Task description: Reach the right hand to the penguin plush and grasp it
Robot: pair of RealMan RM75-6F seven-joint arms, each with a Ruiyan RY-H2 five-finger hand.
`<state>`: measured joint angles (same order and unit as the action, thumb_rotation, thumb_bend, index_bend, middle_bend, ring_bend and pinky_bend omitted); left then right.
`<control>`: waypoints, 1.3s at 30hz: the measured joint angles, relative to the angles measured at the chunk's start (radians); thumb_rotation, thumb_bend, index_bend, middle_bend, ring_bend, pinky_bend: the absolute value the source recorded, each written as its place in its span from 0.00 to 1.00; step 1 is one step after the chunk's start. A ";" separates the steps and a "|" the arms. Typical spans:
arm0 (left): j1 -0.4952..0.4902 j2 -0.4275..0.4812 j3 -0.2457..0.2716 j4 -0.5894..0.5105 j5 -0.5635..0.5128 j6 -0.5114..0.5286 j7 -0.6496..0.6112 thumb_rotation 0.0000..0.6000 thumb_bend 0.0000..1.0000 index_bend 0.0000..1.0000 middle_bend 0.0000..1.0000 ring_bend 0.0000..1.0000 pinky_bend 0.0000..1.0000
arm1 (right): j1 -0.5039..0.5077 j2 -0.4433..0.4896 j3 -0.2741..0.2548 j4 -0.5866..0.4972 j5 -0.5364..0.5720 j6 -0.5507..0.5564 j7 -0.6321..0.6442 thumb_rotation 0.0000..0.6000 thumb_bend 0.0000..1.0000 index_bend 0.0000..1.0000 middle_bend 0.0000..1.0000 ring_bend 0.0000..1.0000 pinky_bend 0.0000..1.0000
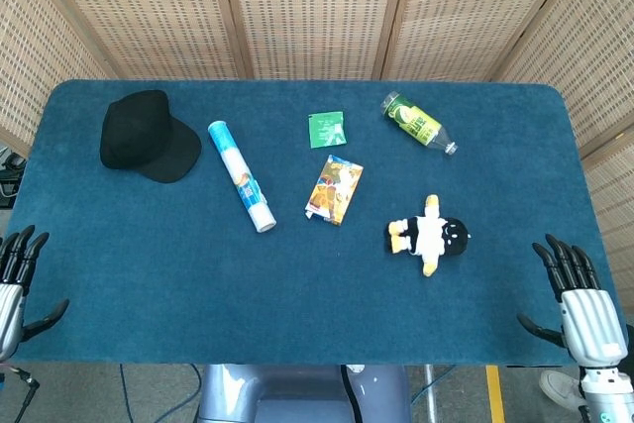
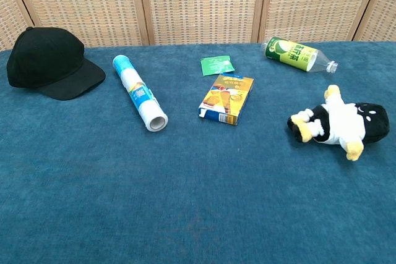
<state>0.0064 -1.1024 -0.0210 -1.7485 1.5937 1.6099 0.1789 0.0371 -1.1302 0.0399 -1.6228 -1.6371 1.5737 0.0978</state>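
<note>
The black-and-white penguin plush [image 1: 430, 235] with yellow feet lies on its back on the blue table, right of centre; the chest view shows the penguin plush [image 2: 340, 123] at its right edge. My right hand [image 1: 575, 302] hangs at the table's near right corner, fingers spread, holding nothing, well to the right of and nearer than the plush. At the near left corner my left hand [image 1: 14, 287] is open too. Neither hand appears in the chest view.
On the blue table [image 1: 297, 294] lie a black cap [image 1: 145, 135], a white-and-blue tube [image 1: 241, 175], a yellow snack box [image 1: 334, 189], a green packet [image 1: 326, 129] and a green bottle [image 1: 417, 122] on its side. Wicker screens stand behind.
</note>
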 measured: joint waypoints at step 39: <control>-0.018 -0.076 -0.023 0.047 -0.044 -0.014 0.115 1.00 0.24 0.00 0.00 0.00 0.00 | 0.380 -0.252 -0.016 0.739 -0.318 0.046 0.438 1.00 0.22 0.49 0.18 0.00 0.16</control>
<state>-0.0119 -1.1783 -0.0438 -1.7014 1.5499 1.5959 0.2938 0.4174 -1.3823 0.0243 -0.8833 -1.9546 1.6193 0.5361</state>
